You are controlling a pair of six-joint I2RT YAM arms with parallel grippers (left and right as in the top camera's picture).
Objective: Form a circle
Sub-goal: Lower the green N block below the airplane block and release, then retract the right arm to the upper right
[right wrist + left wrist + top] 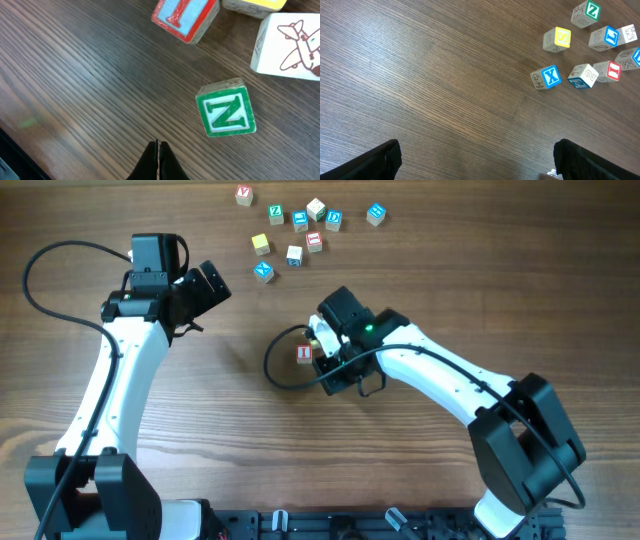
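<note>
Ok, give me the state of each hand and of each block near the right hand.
left hand: open, empty, over bare table.
right hand: shut, empty, tips near the green block.
green block: flat on the table, untouched.
red block: flat on the table, untouched.
plane block: flat on the table, beside the yellow block.

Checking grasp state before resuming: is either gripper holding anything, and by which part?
Nothing held. Left gripper jaws open, empty; right gripper jaws shut on nothing.
</note>
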